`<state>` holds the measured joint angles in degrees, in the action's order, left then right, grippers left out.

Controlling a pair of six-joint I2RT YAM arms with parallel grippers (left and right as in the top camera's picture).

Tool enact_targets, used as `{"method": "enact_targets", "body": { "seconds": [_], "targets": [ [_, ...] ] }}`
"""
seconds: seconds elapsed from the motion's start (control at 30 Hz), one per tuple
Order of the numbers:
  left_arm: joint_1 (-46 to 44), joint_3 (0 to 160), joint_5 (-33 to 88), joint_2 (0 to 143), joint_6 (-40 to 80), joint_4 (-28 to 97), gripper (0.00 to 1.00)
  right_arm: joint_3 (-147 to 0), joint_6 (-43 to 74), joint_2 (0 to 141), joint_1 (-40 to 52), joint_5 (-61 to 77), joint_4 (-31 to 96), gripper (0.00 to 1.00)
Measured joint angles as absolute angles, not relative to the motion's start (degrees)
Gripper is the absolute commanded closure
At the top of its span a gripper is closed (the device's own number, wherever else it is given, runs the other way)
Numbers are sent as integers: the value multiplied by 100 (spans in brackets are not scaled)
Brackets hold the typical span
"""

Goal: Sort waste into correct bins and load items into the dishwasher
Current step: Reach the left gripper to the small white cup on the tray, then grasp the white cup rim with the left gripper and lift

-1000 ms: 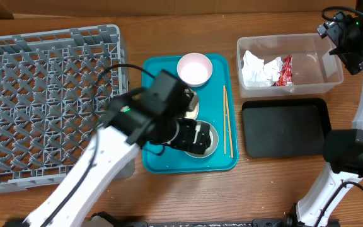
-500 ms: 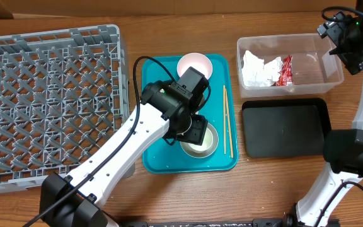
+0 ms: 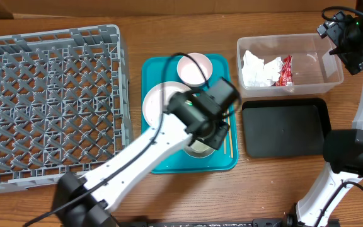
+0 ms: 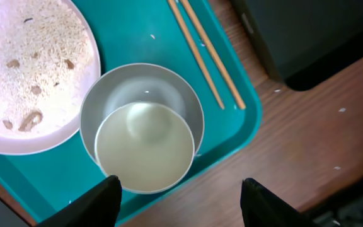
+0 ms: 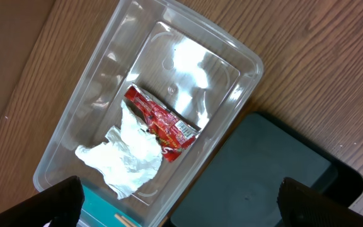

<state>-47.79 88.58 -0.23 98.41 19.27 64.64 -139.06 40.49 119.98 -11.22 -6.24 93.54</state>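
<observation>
The left arm has swung to the right side of the teal tray (image 3: 219, 66), uncovering the pale pink plate (image 3: 158, 101) it hid a second ago. No dish has moved. The left gripper (image 4: 178, 203) has narrowed from its widest, yet its fingers stand apart and clamp nothing. It hangs over the small white cup (image 4: 145, 148) at lower centre of the wrist view, so picking up the cup looks like the coming step.

The cup is smooth and round and sits inside a dull grey metal-look bowl (image 4: 188, 107). Whitish rice scraps (image 4: 36, 69) dust the plate. Two thin wooden chopsticks (image 4: 207, 57) lie side by side, right of the bowl. A pink bowl (image 3: 194, 68) sits at the tray's top.

The grey lattice dish rack (image 3: 49, 101), upper left, holds no dish yet.

At upper right, the right gripper (image 5: 181, 205) is spread wide above the clear plastic tub (image 5: 232, 57). The tub holds a crumpled napkin (image 5: 128, 157) and a glossy red wrapper (image 5: 159, 123). A matte black tray (image 5: 263, 170) lies just beside the tub.
</observation>
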Motion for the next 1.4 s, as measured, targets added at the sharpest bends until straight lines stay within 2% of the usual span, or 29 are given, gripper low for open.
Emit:
{"method": "enact_targets", "body": {
  "seconds": [0.1, 0.33, 0.67, 0.93, 1.27, 1.4],
  "targets": [
    [-4869, 8860, -263, 10202, 1962, 6462, 43, -13906, 4047, 11998, -1122, -622, 9351, 0],
    [-4866, 8860, -414, 10674, 1997, 6294, 43, -13906, 4047, 11998, -1122, -624, 9351, 0],
    [-4880, 8858, -187, 10707, 2073, 6252, 50, -13906, 4049, 11998, -1120, -624, 9354, 0],
    [-5065, 8746, -5, 10718, 2102, 6239, 49, -13906, 4047, 11998, -1122, -624, 9351, 0],
    [-5103, 8486, -421, 10739, 2309, 6233, 50, -13906, 4049, 11998, -1122, -624, 9354, 0],
    [-5103, 8396, -478, 10763, 2368, 6136, 54, -13906, 4051, 11998, -1122, -626, 9351, 0]
  ]
}}
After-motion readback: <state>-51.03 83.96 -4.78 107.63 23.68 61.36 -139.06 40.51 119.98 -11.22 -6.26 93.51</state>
